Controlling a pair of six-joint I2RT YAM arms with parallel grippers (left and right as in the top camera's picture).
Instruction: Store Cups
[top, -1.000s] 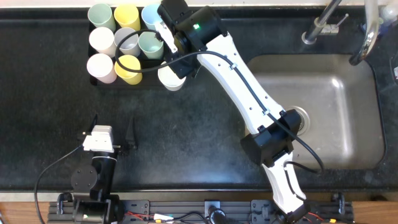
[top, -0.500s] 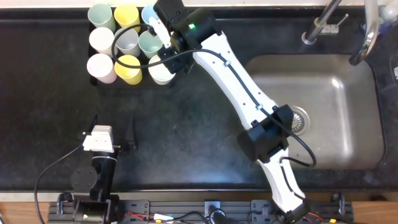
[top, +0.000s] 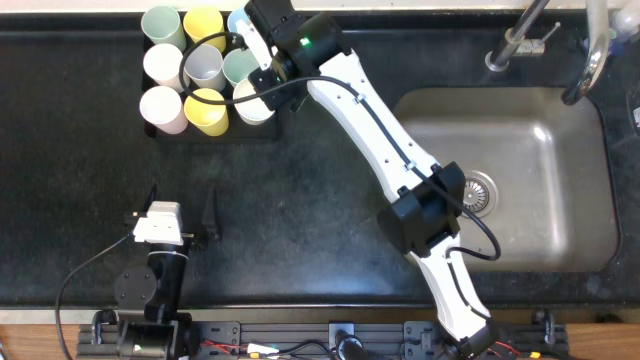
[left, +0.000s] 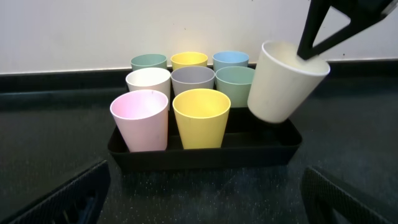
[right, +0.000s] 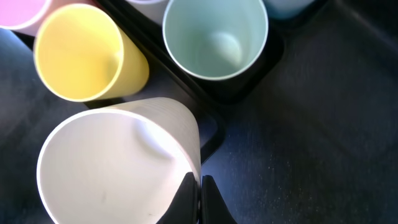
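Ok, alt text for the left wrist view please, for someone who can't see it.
The right gripper holds a cream cup by its rim, tilted, over the one free corner slot of a black tray. Eight pastel cups stand upright in the tray's other slots, on a dark worktop.

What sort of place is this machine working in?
Most likely a kitchen counter, or a mock-up of one: a dark countertop, a steel sink with a faucet, and a tray of coloured cups, with the right gripper holding a cream cup at its edge.
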